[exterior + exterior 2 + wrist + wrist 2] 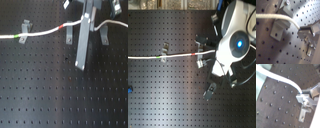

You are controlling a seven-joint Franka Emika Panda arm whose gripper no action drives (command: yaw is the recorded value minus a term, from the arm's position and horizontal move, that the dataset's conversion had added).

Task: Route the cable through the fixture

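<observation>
The cable (42, 33) is a thin white cord, smooth and limp. In the first exterior view it runs from the first exterior view's left edge across the worktop (50, 90) toward the top middle, with a short green band (20, 36) near a small grey metal clip (25, 27) and a short red band (62, 26) further along. In the second exterior view the same cord (178, 55) lies almost straight from the second exterior view's left edge, green band (159, 57) just by one clip (164, 49), red band (196, 52) close to a second clip (202, 42).

In the first wrist view the cable (278, 17) arcs over a grey blocky bracket (279, 25) and ends at the end effector (302, 32); in the second wrist view it curves down to the same spot (302, 96), where the metal fingertips (303, 97) are closed on its end.

The worktop is a matte black plate drilled with a regular grid of small holes. The arm (233, 40) is glossy white with a round blue light. A small blue object (130, 90) sits at the second exterior view's left edge.
</observation>
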